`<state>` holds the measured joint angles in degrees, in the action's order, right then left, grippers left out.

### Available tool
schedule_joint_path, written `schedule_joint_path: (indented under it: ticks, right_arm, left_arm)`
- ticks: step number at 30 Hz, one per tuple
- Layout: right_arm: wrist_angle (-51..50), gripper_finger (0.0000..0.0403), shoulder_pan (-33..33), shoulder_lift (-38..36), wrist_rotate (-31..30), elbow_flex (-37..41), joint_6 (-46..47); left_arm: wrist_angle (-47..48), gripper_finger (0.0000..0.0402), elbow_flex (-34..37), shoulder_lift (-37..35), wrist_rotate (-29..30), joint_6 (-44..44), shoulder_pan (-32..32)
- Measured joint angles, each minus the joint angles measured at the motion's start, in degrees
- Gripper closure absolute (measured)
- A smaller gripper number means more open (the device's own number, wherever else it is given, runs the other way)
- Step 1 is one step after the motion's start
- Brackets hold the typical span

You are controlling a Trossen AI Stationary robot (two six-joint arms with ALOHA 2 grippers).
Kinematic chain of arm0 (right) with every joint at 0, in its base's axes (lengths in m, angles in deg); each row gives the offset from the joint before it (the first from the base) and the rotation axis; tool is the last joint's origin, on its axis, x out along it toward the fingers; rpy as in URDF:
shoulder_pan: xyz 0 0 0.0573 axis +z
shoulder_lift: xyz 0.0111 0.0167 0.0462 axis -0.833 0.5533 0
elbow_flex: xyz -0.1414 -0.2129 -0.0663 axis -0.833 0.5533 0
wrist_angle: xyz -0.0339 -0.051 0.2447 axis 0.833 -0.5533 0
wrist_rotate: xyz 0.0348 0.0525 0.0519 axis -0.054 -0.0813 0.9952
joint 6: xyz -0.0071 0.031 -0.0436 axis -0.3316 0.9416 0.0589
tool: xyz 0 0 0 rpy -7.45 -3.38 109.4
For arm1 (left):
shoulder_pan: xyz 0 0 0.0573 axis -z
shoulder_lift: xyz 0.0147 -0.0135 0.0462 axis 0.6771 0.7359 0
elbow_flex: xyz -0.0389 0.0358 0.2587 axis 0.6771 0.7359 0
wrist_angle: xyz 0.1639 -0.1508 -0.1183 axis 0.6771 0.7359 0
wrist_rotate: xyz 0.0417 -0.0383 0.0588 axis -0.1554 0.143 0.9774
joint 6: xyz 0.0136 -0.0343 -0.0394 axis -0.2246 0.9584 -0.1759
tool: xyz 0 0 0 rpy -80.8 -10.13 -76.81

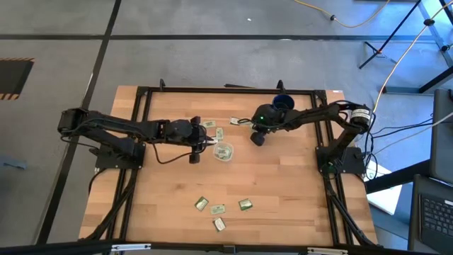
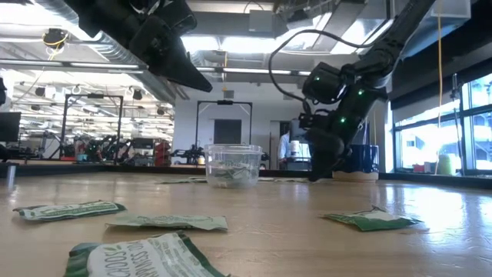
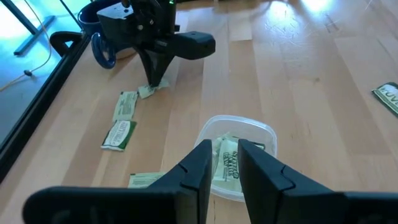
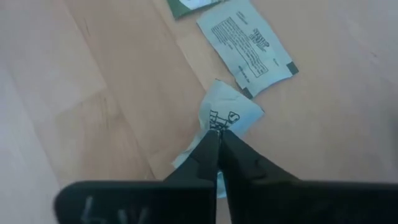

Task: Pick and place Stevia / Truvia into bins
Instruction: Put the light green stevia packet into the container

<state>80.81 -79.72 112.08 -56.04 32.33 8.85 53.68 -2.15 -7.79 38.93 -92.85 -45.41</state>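
The right gripper (image 4: 217, 138) is down at the table (image 1: 283, 184), near the far edge and close to the dark blue mug (image 1: 283, 103). Its fingers are closed together on one crumpled sachet (image 4: 227, 115): the tips pinch the paper approx. in its middle, and the sachet sticks out past both sides of the tips, bent upward. Just beyond it, a 2nd sachet (image 4: 245, 45) lies flat with printed side up, not touching the fingers.

The left gripper (image 3: 222, 163) hangs above the clear cup (image 3: 239, 134), w/ fingers apart and nothing between them. In the cup there are already some sachets (image 3: 225, 163), seen through the gap of the fingers. The cup stands about in the table middle, between the 2 arms.

Other sachets lie loose: two (image 3: 123, 118) beside the cup toward the mug side, and a group of four (image 1: 221, 207) near the front edge, well apart from both grippers. In the low view, front ones (image 2: 169, 222) lie flat.
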Motion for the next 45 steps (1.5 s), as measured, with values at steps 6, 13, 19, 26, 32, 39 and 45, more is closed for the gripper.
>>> schedule_joint_path:
  ticks: [6,13,19,26,32,39,45]
  right_arm:
    - [-1.1,0.0385,1.1,-4.3,0.0,0.2,0.3]
    - [2.0,0.0383,7.0,-9.1,0.6,0.1,1.4]
    - [12.5,0.0392,13.6,-9.1,4.9,0.1,1.4]
    - [20.9,0.0386,18.6,-9.0,5.0,0.1,1.1]
    - [24.6,0.0387,19.5,-9.0,5.0,0.0,-0.2]
    - [27.7,0.0387,20.6,-8.5,4.9,-0.2,-0.6]
    - [21.0,0.0387,22.5,-3.3,4.9,-6.3,-4.3]
  left_arm:
    - [0.0,0.0329,0.0,0.0,0.0,0.0,0.0]
    - [0.0,0.0329,0.0,0.0,0.0,0.0,0.0]
    - [0.1,0.0329,0.0,0.0,0.0,0.0,0.0]
    - [0.4,0.0329,0.0,0.0,-0.1,0.2,0.0]
    - [0.4,0.0329,0.0,0.0,-0.1,0.8,0.0]
    - [0.4,0.0329,0.0,0.0,-0.1,2.5,0.0]
    - [0.4,0.0329,0.0,0.0,0.0,2.5,0.0]
